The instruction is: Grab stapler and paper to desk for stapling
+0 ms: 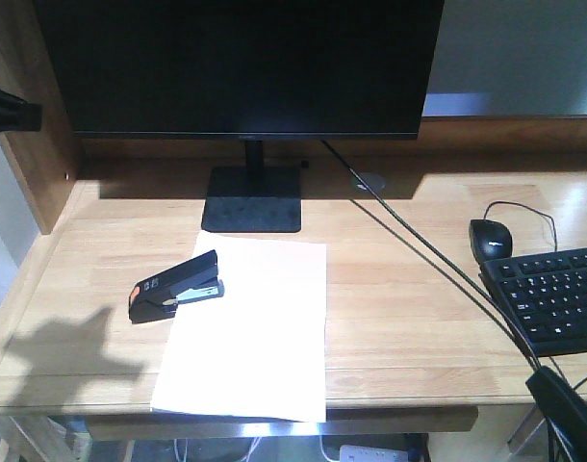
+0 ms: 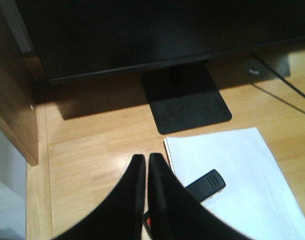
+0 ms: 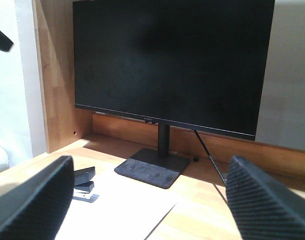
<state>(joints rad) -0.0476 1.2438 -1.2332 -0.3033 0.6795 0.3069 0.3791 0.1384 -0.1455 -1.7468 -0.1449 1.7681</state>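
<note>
The black stapler [image 1: 176,286] with its orange-red end lies on the desk [image 1: 409,289], its front over the left edge of the white paper [image 1: 255,337]. The paper lies flat in front of the monitor base and overhangs the desk's front edge. My left gripper [image 2: 145,157] is shut and empty, raised above the stapler [image 2: 207,184] and the paper [image 2: 237,170]; only a black part of it [image 1: 5,111] shows in the front view. My right gripper [image 3: 150,165] is open and empty, low at the desk's front right, with the stapler [image 3: 84,180] and paper [image 3: 122,210] ahead of it.
A black monitor [image 1: 245,63] on a square base [image 1: 253,200] stands at the back. A mouse [image 1: 491,236] and keyboard [image 1: 553,298] lie at right, with a cable [image 1: 428,250] running across. A raised wooden side wall [image 1: 34,183] bounds the left.
</note>
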